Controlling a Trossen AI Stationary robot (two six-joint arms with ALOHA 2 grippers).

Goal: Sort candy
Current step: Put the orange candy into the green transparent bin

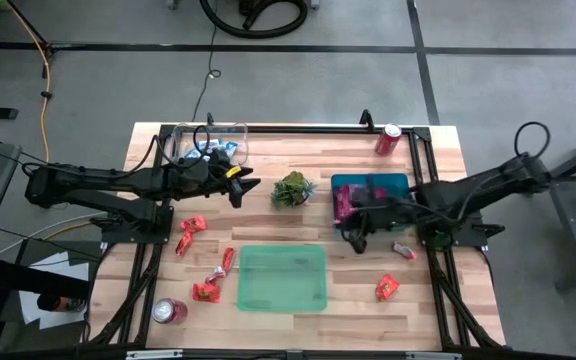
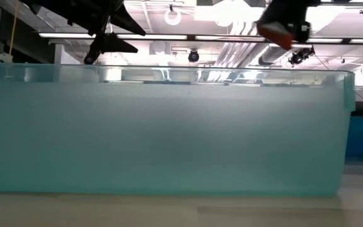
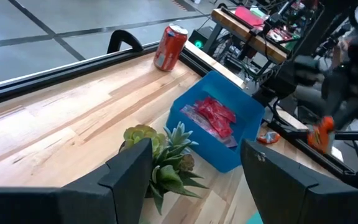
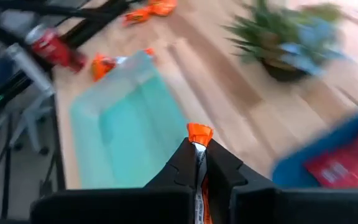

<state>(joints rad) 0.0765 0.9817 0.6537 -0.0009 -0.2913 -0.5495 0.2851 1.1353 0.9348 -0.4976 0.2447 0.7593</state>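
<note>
Two dark arms work over a wooden surface point(image 1: 368, 320): the right claw point(image 4: 199, 163), near the blue bin point(image 1: 393, 184) of pink sweets, is clamped on an orange-wrapped candy point(image 4: 199, 133) by its edge, while the left claw point(image 3: 194, 168) hangs open beside the small plant point(image 1: 293, 189). Held so thinly, the candy could slip free and fall outside the green tray point(image 1: 282, 278)

Robotics lab or workshop: grey concrete floor point(image 1: 298, 80) with taped lines, wooden desk point(image 1: 268, 160) on a black frame, loose cables, exposed ceiling ducts point(image 2: 276, 57) and strip lights.
</note>
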